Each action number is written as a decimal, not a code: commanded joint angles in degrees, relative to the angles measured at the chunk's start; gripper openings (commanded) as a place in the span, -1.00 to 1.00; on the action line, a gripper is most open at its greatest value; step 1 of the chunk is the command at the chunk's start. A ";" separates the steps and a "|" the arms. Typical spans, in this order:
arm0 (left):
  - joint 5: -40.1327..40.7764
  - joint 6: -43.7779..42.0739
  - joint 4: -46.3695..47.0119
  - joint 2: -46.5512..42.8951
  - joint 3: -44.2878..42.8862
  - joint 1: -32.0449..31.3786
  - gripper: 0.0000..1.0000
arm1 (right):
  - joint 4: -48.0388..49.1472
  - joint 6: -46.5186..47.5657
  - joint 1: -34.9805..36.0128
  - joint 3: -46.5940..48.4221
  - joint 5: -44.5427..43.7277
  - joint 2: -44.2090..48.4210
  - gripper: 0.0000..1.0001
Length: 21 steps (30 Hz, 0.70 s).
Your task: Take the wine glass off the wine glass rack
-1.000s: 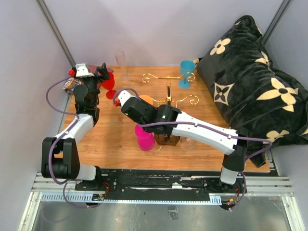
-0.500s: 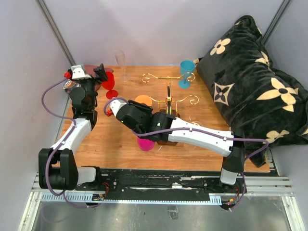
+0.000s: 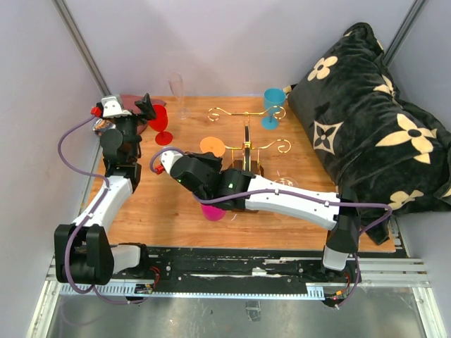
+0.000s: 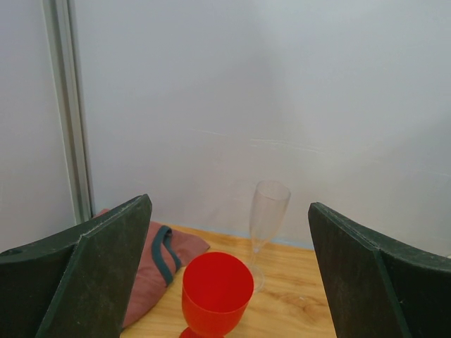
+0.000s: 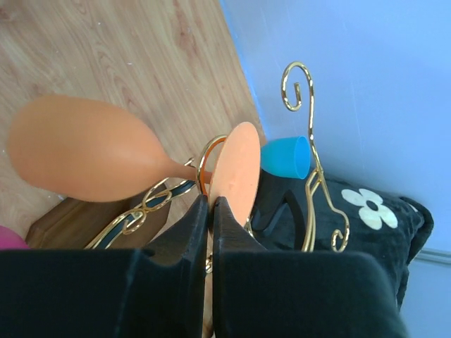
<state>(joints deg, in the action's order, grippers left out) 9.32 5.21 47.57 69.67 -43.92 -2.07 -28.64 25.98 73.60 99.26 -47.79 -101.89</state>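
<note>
Wooden table (image 3: 162,201), grey walls (image 3: 232,42) | left pincer (image 4: 229,205) spread wide, empty | right pincer (image 5: 210,203) closed on foot of orange wine glass (image 5: 84,151)

The left arm (image 3: 106,201) and right arm (image 3: 289,201) have white shells, black joints and a purple cable (image 3: 60,149) each. The left pincer (image 4: 229,203) has dark green wedge fingers (image 4: 99,274); the right pincer (image 5: 210,201) has black ones.

smooth matt orange wine glass (image 5: 77,151), shiny gold wire on the wine glass rack (image 3: 246,148), wood-grain counter (image 5: 106,42), fuzzy black cushion (image 3: 373,127)
</note>
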 commanded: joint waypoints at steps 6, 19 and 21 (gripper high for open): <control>1.05 0.05 -0.24 -2.35 0.57 -0.40 0.99 | 1.63 3.93 1.41 -1.45 -4.23 4.84 -0.99; 1.64 0.78 -1.56 -4.14 1.29 -0.40 0.99 | 16.23 13.40 -0.33 -9.51 -2.52 6.08 -0.99; 2.03 0.61 -1.68 -4.48 1.29 -0.40 0.99 | 17.83 14.68 -0.26 -9.29 -2.00 5.45 -0.99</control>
<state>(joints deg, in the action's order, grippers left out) 9.80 5.82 45.89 66.83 -43.22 -2.07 -16.95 37.34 74.08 90.13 -49.95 -96.97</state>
